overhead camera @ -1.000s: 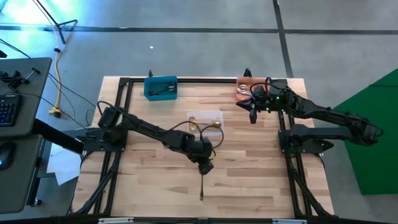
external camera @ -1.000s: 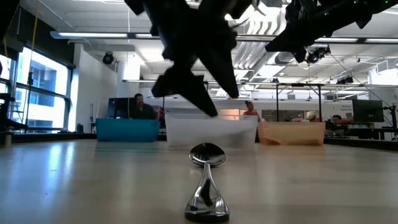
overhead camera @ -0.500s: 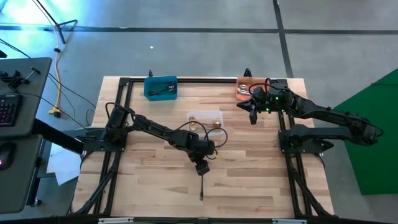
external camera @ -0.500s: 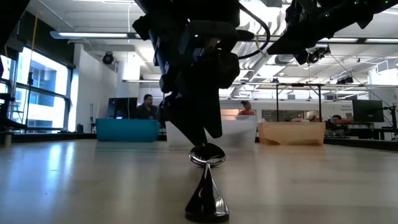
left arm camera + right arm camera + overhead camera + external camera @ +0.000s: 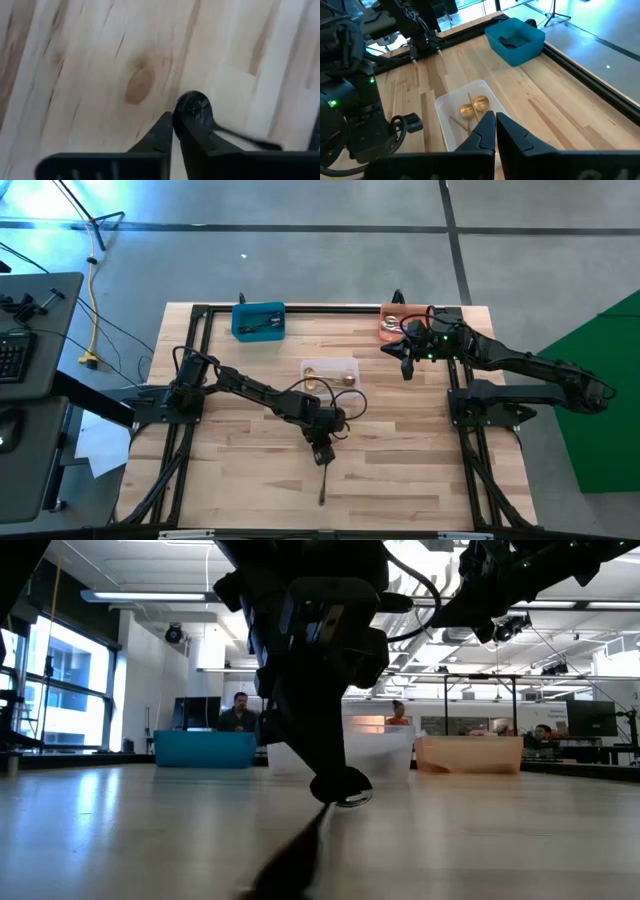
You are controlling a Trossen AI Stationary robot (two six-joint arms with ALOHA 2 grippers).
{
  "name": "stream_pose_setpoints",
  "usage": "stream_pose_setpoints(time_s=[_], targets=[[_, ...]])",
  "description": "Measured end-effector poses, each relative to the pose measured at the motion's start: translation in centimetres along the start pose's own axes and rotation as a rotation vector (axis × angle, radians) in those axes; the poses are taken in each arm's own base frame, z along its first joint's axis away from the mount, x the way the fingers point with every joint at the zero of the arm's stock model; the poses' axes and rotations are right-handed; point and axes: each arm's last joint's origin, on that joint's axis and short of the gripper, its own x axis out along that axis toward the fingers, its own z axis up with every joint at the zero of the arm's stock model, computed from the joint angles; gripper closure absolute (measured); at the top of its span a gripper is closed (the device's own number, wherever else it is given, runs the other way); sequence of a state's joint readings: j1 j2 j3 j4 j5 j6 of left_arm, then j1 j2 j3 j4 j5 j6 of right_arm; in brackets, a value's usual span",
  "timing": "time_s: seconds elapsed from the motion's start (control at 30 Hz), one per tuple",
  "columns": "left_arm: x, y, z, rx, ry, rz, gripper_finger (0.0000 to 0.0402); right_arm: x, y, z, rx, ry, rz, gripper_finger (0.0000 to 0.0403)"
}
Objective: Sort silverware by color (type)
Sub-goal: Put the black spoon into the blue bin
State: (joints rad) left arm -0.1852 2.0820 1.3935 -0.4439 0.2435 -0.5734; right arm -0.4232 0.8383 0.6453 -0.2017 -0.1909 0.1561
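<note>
Left gripper fingers are pinched on the dark spoon at mid-counter; next, lift it toward the clear bin. Right gripper, closed empty, waits.

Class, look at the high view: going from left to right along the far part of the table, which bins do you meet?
Blue bin → clear bin holding gold spoons → orange bin, with the right gripper just beside it.

Both arms matte black, jointed tubular links. Left arm carries looped black cables beside its pincer. Right arm shows small green indicator lights just behind its pincer.
</note>
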Motion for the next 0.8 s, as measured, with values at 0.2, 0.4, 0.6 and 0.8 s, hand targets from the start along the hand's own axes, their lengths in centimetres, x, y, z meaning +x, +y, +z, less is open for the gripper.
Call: stream_pose_setpoints(time_s=[0.2, 0.4, 0.6, 0.8], targets=[[-0.2, 0.2, 0.2, 0.026, 0.004, -0.021, 0.0398, 0.0, 0.0, 0.0, 0.0, 0.0, 0.0, 0.0403], [-2.0, 0.2, 0.6, 0.018, -0.011, -0.026, 0.0401, 0.0, 0.0, 0.0, 0.0, 0.0, -0.001, 0.0403], [-6.3, 1.3, 1.7, -0.09, -0.075, -0.02, 0.0401, 0.0, -0.1, 0.0, 0.0, -0.005, -0.017, 0.0403], [-12.0, 3.7, 2.2, -0.255, -0.172, 0.058, 0.0401, 0.0, -0.1, 0.0, 0.0, -0.006, -0.017, 0.0403]])
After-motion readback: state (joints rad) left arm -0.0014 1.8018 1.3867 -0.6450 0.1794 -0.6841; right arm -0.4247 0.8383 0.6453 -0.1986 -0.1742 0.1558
